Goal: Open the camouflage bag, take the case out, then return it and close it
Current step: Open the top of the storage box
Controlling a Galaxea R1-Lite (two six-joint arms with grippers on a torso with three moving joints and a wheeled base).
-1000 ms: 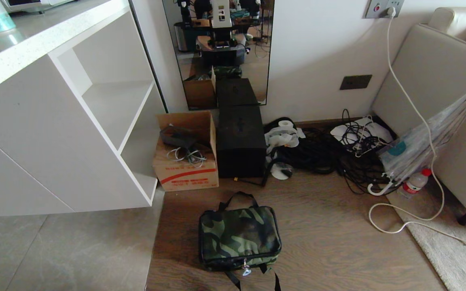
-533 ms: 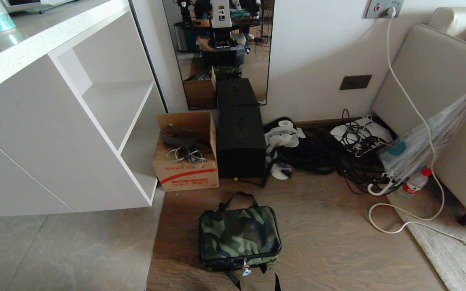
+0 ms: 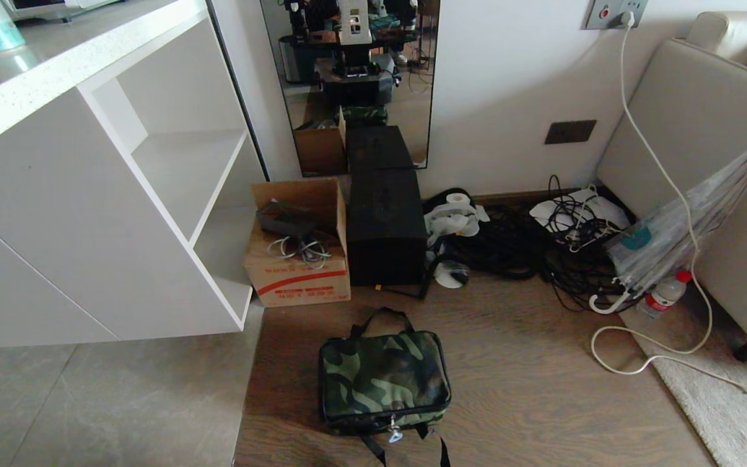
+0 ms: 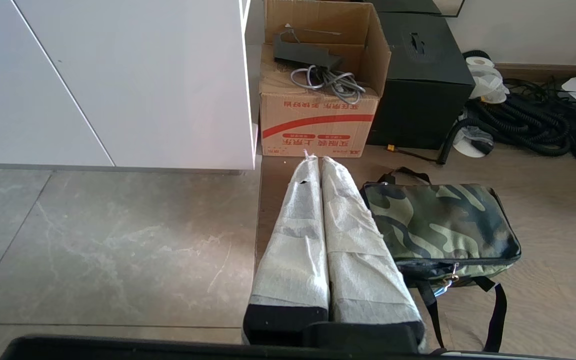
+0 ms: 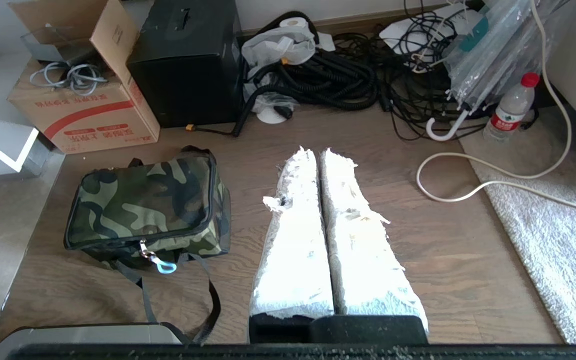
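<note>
The camouflage bag [image 3: 383,381] lies zipped shut on the wood floor just in front of me, black straps trailing from its near edge and a small blue-tagged zip pull [image 3: 394,434] hanging there. It also shows in the left wrist view [image 4: 440,222] and the right wrist view [image 5: 148,207]. The case is in plain view. My left gripper [image 4: 316,159] hangs shut and empty above the floor, off the bag's one side. On the other side, my right gripper [image 5: 316,151] is shut and empty too. Neither arm appears in the head view.
Behind the bag stand a brown cardboard box [image 3: 299,243] with cables in it and a tall black box [image 3: 385,227]. A white cabinet [image 3: 101,188] fills the left. Tangled black cables [image 3: 542,250], a white cord [image 3: 646,337], a water bottle [image 3: 665,292] and a rug [image 3: 723,402] lie at the right.
</note>
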